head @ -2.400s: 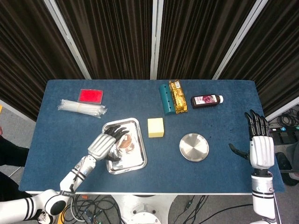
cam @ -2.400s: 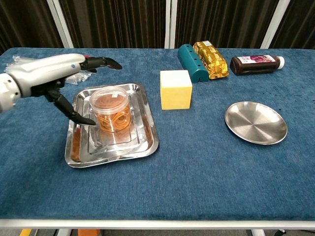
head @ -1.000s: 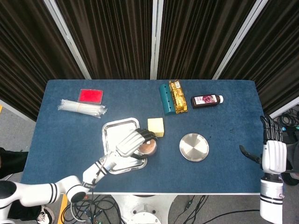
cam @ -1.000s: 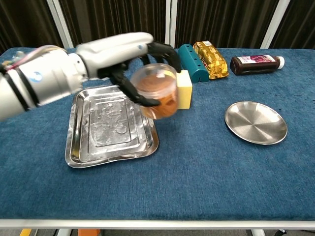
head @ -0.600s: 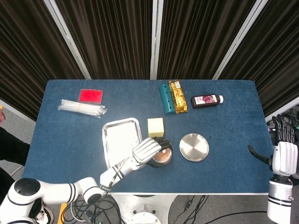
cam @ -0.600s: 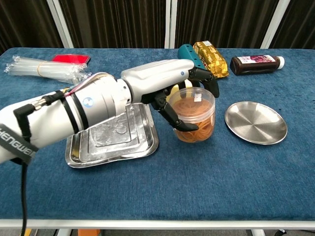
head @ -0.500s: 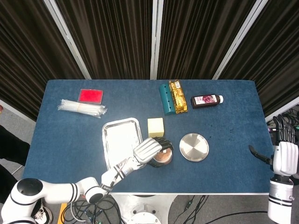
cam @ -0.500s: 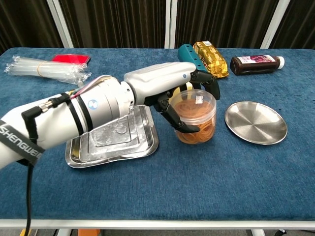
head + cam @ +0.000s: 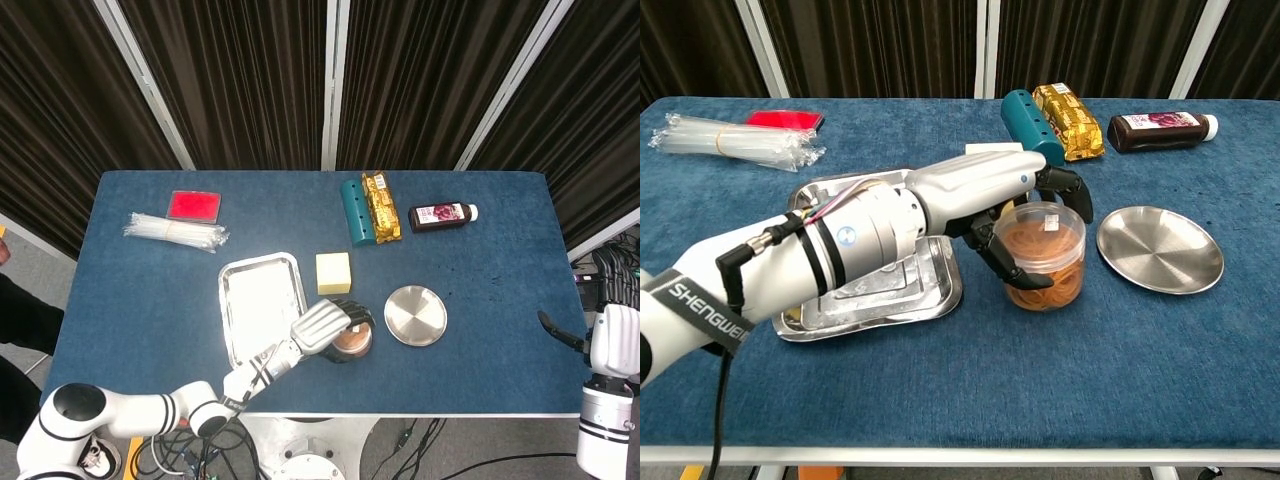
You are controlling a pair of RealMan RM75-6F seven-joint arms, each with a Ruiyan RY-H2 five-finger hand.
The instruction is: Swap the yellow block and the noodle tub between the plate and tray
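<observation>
The clear noodle tub [image 9: 1047, 257] is held just above the blue cloth between the steel tray [image 9: 870, 318] and the round plate [image 9: 1160, 250]. My left hand [image 9: 1012, 206] grips the tub, fingers wrapped round its rim and side. From the head view the tub [image 9: 353, 341] shows just past the left hand [image 9: 322, 324]. The yellow block [image 9: 333, 272] sits on the cloth beside the tray [image 9: 240, 300], behind the tub; the chest view hides most of it behind my arm. Nothing lies on the plate [image 9: 415, 315] or the tray. My right hand [image 9: 610, 338] hangs off the table's right edge, fingers apart, holding nothing.
A teal box [image 9: 353, 210], a gold packet [image 9: 380, 206] and a dark bottle [image 9: 441, 215] lie along the back. At the back left are a red card [image 9: 194, 205] and a bundle of clear straws [image 9: 176, 232].
The left hand lifted the noodle tub out of the tray, carried it right and is lowering it toward the cloth beside the plate. The right hand drifted back toward the table's right edge.
</observation>
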